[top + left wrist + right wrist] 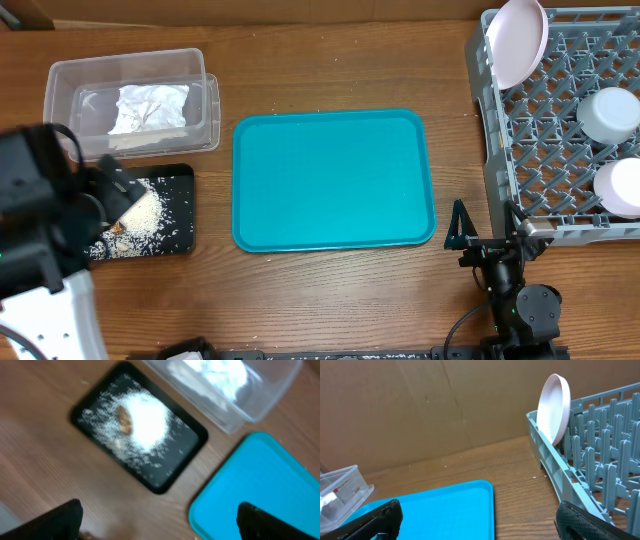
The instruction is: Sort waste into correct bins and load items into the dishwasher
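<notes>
The grey dish rack [492, 150] at the right of the surface [330, 295] carries an upright pale plate [518, 40] and two bowls [610, 112]. The clear tub [125, 65] holds the crumpled napkin [150, 108], and the black tray [182, 185] holds the rice [150, 210]. The left fingers [65, 522] and right fingers [382, 517] are spread wide and empty.

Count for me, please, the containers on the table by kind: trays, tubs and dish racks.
Trays: 2, the teal tray and the black tray
Tubs: 1, the clear plastic tub
Dish racks: 1, the grey dish rack
Total: 4
</notes>
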Motion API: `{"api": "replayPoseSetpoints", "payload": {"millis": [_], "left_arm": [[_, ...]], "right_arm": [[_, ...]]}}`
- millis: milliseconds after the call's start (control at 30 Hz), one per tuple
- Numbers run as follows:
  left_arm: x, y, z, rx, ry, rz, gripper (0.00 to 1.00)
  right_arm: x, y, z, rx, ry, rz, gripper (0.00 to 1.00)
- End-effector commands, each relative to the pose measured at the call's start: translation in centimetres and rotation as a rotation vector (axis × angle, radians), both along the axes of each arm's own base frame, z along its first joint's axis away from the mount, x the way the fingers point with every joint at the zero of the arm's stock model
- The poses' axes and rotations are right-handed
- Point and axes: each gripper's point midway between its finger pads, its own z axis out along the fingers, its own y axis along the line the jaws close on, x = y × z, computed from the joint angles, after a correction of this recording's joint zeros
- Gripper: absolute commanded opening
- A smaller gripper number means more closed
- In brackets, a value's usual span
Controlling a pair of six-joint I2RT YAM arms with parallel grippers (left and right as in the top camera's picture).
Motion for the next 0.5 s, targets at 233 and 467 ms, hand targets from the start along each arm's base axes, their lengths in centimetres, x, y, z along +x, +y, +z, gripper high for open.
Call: {"api": "replayPoseSetpoints", "payload": {"millis": [233,467], "left_arm": [[1.8,-7.5,-4.9,0.025,-0.31,-0.398,1.0],[-1.5,-8.5,-7.7,0.043,-0.329,-0.438,1.0]], "right_arm": [[0.0,-0.2,-0.2,-0.006,-0.003,-0.009,1.0],[0.0,-0.2,-0.2,-0.006,-0.003,-0.009,1.0]]}}
